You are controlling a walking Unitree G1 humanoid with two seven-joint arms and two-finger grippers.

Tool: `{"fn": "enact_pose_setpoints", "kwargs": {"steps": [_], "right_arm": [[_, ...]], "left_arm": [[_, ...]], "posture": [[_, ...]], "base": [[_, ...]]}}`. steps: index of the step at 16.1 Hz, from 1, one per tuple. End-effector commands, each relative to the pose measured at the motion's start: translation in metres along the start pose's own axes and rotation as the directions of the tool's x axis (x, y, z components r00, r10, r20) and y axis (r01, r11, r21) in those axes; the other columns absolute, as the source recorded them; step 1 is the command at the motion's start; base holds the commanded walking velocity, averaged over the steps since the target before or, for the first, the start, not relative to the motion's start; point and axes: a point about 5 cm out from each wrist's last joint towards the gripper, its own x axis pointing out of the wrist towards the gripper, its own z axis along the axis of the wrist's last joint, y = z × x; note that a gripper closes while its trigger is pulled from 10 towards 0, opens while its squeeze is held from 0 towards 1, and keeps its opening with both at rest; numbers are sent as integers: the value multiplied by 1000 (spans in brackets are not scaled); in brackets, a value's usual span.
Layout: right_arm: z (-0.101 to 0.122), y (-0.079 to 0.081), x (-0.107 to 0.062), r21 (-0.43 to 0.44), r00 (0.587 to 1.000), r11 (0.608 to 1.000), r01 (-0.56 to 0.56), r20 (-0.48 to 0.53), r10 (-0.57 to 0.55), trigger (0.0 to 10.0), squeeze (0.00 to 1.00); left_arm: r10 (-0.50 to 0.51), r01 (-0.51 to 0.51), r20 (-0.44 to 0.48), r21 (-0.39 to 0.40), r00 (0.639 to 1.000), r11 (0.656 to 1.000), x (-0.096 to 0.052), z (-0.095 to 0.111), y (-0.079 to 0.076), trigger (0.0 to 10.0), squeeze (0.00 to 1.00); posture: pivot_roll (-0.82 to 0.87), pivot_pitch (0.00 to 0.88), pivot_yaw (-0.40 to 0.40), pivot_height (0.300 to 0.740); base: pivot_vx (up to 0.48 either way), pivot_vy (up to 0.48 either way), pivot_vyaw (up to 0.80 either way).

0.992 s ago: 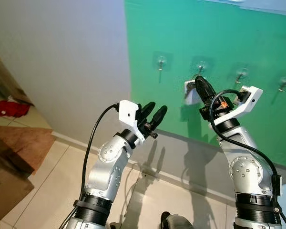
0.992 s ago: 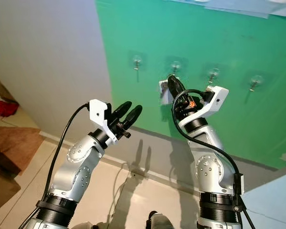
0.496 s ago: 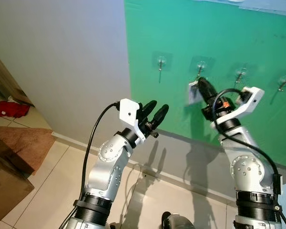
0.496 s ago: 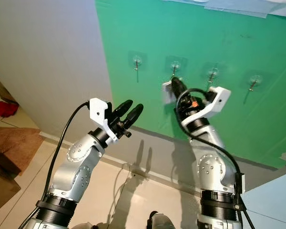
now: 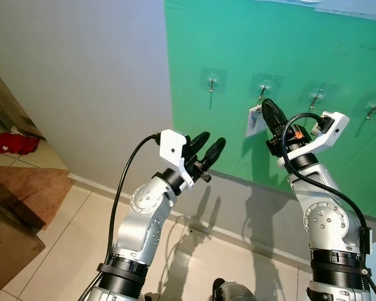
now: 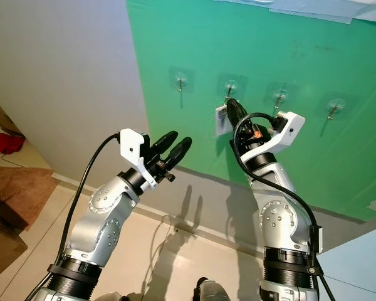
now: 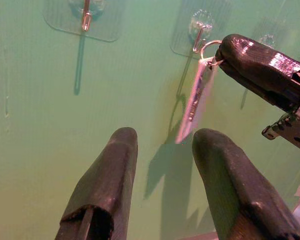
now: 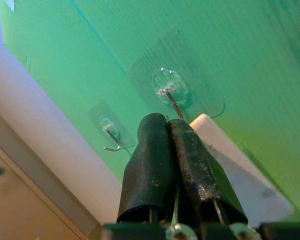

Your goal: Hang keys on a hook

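Observation:
A green panel (image 5: 301, 50) on the wall carries a row of clear stick-on hooks. My right gripper (image 5: 267, 108) is raised to the second hook (image 5: 262, 89) and is shut on the key ring (image 7: 210, 50). A white tag (image 5: 255, 120) hangs from the ring, a little out from the panel. In the left wrist view the ring sits right at the hook's lower tip (image 7: 197, 46); I cannot tell whether it is over the hook. My left gripper (image 5: 208, 143) is held up lower and to the left, open and holding nothing.
Other hooks sit left (image 5: 211, 81) and right (image 5: 316, 97) of the second one, with a fourth (image 5: 375, 106) at the far right. The grey wall (image 5: 81, 75) runs left. On the tiled floor lie a red cloth (image 5: 12, 143) and a brown mat (image 5: 31, 191).
My right gripper has barely moved, still holding the tag at the second hook's tip. The left arm has shifted slightly right.

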Motion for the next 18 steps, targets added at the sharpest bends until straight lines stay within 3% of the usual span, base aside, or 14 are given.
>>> {"fn": "enact_pose_setpoints", "kwargs": {"steps": [1,18], "right_arm": [[4,0,-1,1,1000,1000,-11,7,11,10000,0],[10,6,0,17,997,997,-73,33,72,10000,0]], "left_arm": [[-16,16,2,1,1000,1000,0,2,-4,10000,0],[-45,45,1,-5,999,999,1,3,-7,10000,0]], "posture": [[-92,86,4,740],[-93,84,9,740]], "base": [[0,0,0],[0,0,0]]}}
